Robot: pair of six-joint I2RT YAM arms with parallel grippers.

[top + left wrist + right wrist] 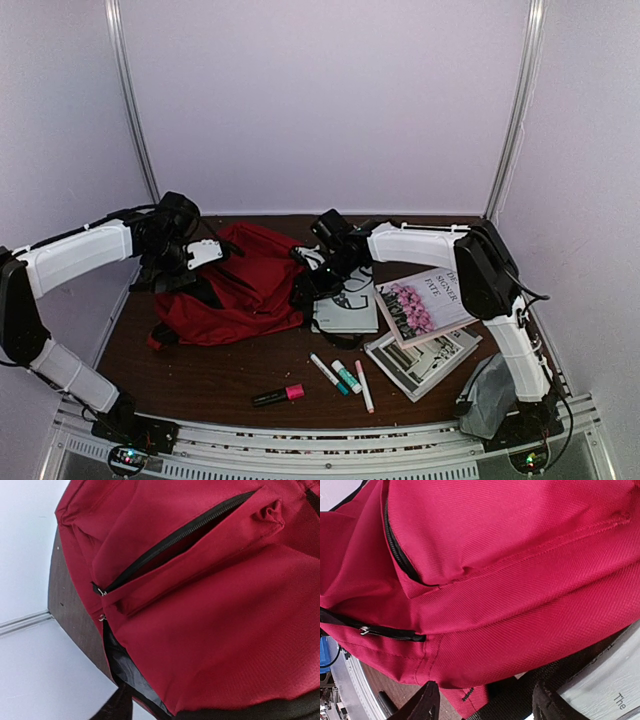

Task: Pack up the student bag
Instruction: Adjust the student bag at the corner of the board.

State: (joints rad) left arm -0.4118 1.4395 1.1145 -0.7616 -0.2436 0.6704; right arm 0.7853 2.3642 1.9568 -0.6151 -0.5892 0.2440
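The student bag is a red backpack lying at the table's middle left. My left gripper is at its upper left edge. In the left wrist view the red fabric is drawn up close over the jaws, and they are still closing on it. A gap beside it shows the dark lining, and the front pocket zip is partly open. My right gripper is at the bag's right edge. In the right wrist view it is open and empty, over the bag's red corner and a black strap.
A white notebook lies right of the bag. A flower-cover book rests on another book. Several markers and pens and a pink-capped marker lie near the front. A grey pouch sits front right.
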